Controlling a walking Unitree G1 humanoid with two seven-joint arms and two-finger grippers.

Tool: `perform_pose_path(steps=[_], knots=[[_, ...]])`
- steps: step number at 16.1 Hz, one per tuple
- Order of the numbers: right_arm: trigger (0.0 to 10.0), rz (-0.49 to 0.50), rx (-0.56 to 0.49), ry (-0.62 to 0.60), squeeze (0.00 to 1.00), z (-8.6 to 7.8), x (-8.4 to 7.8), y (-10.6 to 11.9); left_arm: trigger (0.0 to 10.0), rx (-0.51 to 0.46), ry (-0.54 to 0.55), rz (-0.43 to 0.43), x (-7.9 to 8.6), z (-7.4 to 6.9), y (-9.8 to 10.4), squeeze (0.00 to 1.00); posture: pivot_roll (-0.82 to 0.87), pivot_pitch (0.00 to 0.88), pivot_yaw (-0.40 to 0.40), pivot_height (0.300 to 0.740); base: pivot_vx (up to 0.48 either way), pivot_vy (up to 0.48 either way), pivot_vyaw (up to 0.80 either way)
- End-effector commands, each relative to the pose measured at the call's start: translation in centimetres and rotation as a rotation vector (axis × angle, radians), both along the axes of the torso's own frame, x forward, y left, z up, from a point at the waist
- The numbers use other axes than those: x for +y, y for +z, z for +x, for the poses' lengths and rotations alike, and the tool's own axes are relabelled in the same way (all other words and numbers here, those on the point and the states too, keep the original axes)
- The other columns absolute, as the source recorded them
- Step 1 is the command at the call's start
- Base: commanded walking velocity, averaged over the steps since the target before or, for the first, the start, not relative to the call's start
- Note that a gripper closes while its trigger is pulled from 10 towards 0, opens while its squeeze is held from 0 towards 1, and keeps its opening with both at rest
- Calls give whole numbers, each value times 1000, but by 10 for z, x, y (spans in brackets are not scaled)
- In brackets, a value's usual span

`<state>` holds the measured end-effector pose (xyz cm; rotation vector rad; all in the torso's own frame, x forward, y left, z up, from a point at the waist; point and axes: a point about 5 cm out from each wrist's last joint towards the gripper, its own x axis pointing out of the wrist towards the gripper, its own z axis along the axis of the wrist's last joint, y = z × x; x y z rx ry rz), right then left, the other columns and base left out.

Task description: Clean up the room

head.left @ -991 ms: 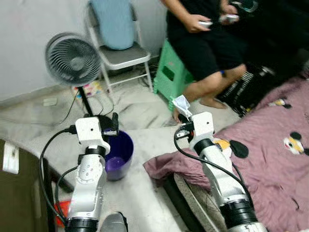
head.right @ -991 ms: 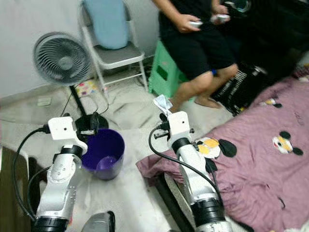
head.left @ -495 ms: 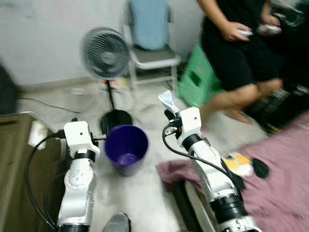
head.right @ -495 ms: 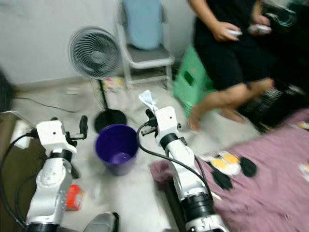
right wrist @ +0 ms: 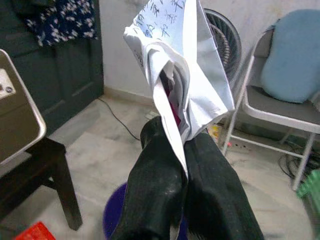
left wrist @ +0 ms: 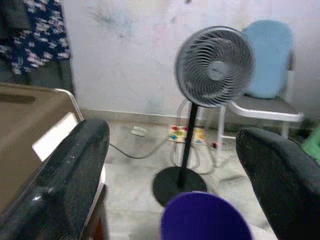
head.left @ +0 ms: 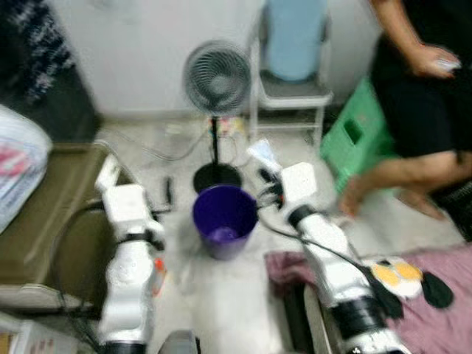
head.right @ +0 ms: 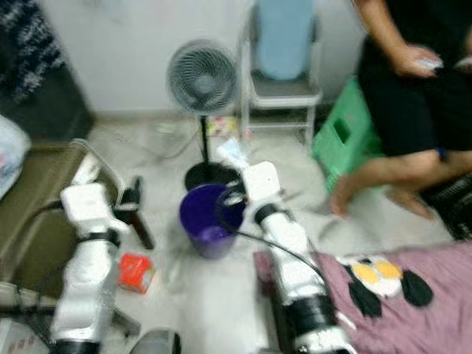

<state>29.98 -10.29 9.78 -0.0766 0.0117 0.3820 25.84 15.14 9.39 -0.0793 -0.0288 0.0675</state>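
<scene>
Between right gripper (right wrist: 182, 150) fingers: white paper wrapper (right wrist: 182, 65), pinched tight. Purple bin (head.left: 224, 220) just below and ahead of fingertips. Step: carrying trash to bin. Next: push wrapper over rim, release. Left gripper (left wrist: 175, 165) spread wide, empty, beside bin.

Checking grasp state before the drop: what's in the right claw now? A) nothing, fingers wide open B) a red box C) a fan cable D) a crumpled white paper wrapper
D: the right claw is shut on a crumpled white paper wrapper with printed text, held up near the purple bin; the left claw is open and holds nothing.
</scene>
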Motion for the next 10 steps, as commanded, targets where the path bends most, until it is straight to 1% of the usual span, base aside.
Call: perform_pose_path(steps=[1, 4, 8, 10], knots=[[10000, 15, -10, 15, 0, 1, 6, 4, 10000, -4, 7, 8, 6, -1, 1, 0, -19, 0, -49, 740, 0, 0, 419], [10000, 22, -6, 16, 0, 2, 7, 5, 10000, -20, -2, 5, 5, -1, 4, 0, -10, 0, -57, 740, 0, 0, 0], [10000, 19, -15, 21, 0, 2, 7, 6, 10000, -22, -15, 5, 5, -1, 4, 0, -11, 0, -54, 740, 277, 0, 0], [10000, 19, -17, 21, 0, 2, 7, 6, 10000, -22, -20, 6, 4, 0, 4, 0, -12, 0, -53, 740, 291, 0, 572]])
